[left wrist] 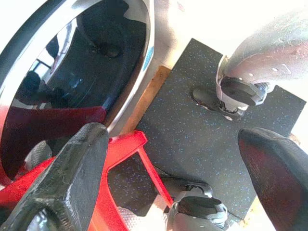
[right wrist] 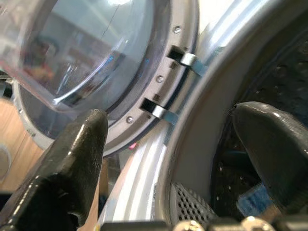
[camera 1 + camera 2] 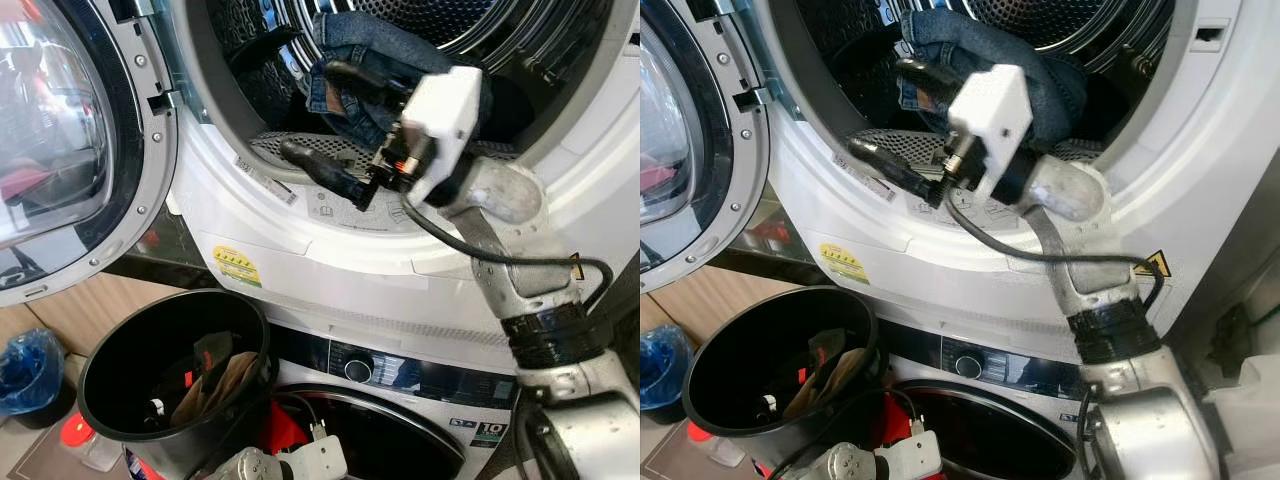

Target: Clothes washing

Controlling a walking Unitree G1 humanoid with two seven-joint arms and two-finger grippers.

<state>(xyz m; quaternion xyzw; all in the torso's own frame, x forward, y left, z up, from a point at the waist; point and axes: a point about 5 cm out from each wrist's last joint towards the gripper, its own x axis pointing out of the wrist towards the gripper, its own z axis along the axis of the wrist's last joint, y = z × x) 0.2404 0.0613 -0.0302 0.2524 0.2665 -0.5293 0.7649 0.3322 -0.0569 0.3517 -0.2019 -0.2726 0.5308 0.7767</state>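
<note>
At the far left, the round glass door with its grey ring [image 3: 60,150] of the upper white front-loading machine [image 3: 300,250] stands swung wide open, clear of the drum mouth. Below it, the black round plastic laundry basket [image 3: 105,375] sits in front of the lower machine with some dark and tan cloth [image 3: 215,385] lying in its bottom. Low down beside the basket's rim, the left hand [image 1: 168,159] hangs idle with its two black fingers spread apart and nothing between them, pointing down at the dark speckled floor mat [image 1: 192,120] and a red plastic frame [image 1: 125,149].

Further right and higher, the right hand [image 3: 315,115] is raised to the open drum, its fingers released and wide apart: the lower one lies over the perforated grey lip [image 3: 300,150] of the opening, the upper one reaches in toward the crumpled blue denim garment [image 3: 370,60]. The garment rests inside the drum, just beyond and slightly right of that hand, bunched in a heap with no clear long axis, one folded edge drooping toward the lip. Whether the upper finger touches the denim I cannot tell.

The right arm is plainly the nearer one. As I judge it, the next move is drawing the right hand back from the denim, leaving it in the drum.
</note>
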